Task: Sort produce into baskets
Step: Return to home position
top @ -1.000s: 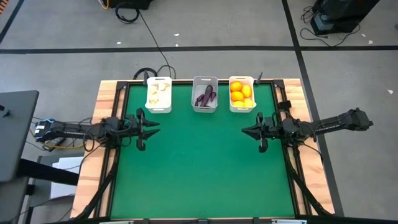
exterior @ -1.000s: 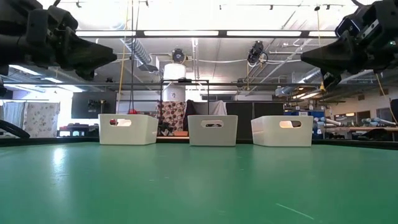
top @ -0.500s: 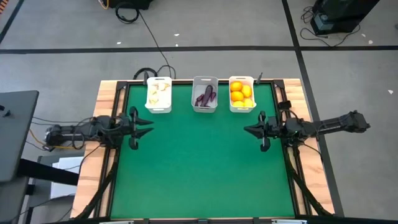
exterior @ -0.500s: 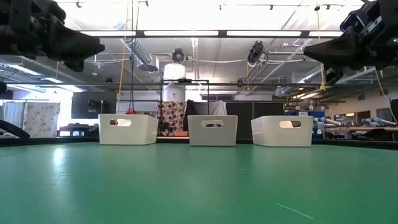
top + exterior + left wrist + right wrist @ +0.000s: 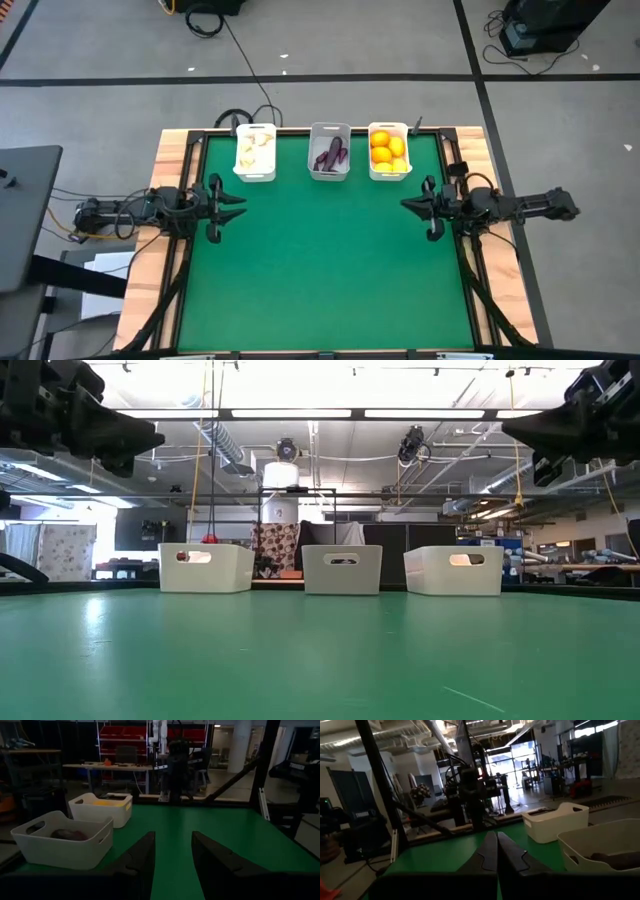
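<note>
Three baskets stand in a row at the table's far edge. The left white basket holds garlic bulbs, the middle greyish basket holds purple eggplants, and the right white basket holds yellow-orange citrus. They also show in the low view. My left gripper hovers above the table near its left edge, open and empty, as the left wrist view shows. My right gripper hovers near the right edge, shut and empty, as the right wrist view shows.
The green mat lies bare between the arms and toward the near edge. A wooden frame borders the table. Cables trail off the left side. The room beyond holds shelves and other equipment.
My left gripper has drawn back toward the table's left edge. My right gripper has drawn back toward the right edge. Both have stayed above the table. The baskets and produce have not moved.
</note>
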`<state>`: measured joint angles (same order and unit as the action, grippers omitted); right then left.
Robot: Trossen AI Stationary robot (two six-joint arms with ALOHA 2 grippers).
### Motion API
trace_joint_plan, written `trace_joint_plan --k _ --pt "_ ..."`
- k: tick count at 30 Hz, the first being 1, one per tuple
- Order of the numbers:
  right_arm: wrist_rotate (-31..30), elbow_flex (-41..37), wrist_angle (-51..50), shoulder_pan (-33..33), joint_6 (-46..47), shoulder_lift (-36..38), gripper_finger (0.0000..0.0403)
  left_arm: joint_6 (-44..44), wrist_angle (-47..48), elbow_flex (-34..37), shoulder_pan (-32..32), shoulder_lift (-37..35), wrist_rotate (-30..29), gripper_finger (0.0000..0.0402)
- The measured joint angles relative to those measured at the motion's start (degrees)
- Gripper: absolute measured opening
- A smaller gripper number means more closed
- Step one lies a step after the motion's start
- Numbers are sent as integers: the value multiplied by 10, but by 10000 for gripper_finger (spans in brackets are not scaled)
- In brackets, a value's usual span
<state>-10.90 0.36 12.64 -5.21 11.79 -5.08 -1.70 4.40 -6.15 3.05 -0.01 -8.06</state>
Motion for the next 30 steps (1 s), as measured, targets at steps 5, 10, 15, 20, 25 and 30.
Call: trace_joint_plan --k 5,10,15,20,25,30 --pt "-14 0 -58 0 0 51 5 -9 5 0 1 0 -3 131" --pt "-28 3 -72 0 -1 50 12 -13 8 0 1 0 -3 131" --pt "-28 4 -75 0 0 49 12 -13 -17 4 1 0 -6 131" --pt "-28 4 -95 0 -2 48 22 -13 -70 50 1 0 -11 131" --pt "-25 4 -107 0 0 41 32 -14 -66 56 1 12 -22 131" --pt "-25 4 -106 0 6 38 32 0 -65 56 1 11 -25 131"
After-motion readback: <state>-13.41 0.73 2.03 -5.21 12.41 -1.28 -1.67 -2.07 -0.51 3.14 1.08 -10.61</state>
